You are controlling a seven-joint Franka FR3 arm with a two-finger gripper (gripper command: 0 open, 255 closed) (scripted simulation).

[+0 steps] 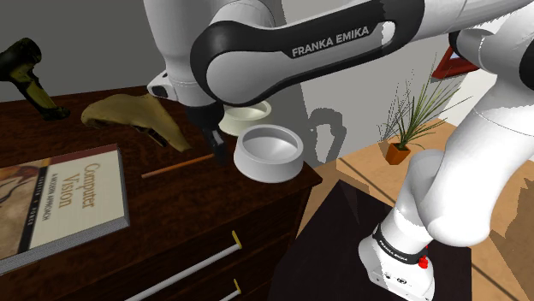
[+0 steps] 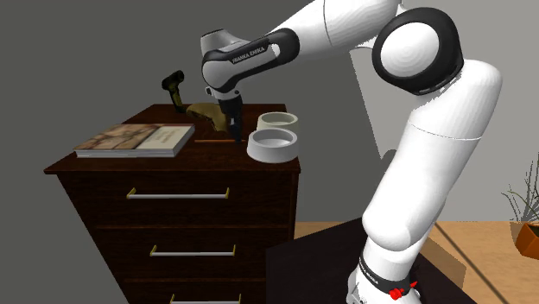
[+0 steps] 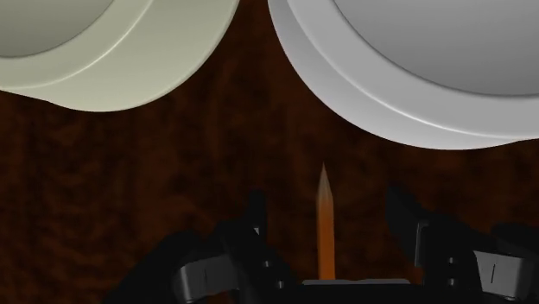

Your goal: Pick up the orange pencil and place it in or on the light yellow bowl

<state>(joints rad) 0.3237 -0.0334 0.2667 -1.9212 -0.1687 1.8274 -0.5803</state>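
On the dark dresser [image 1: 171,195], the light yellow bowl [image 3: 104,52] sits just beyond the gripper [image 3: 329,205]. Its fingers stand apart and hold nothing, and the orange pencil [image 3: 326,235] lies between them, untouched. Close squarely on the shaft and keep it centred before you lift.

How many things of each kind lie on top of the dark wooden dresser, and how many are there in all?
Bowls: 2, the light yellow bowl and the white bowl
Pencils: 1, the orange pencil
Books: 1, the book
Tan curved objects: 1, the tan object
Dark handheld tools: 1, the dark tool
Total: 6
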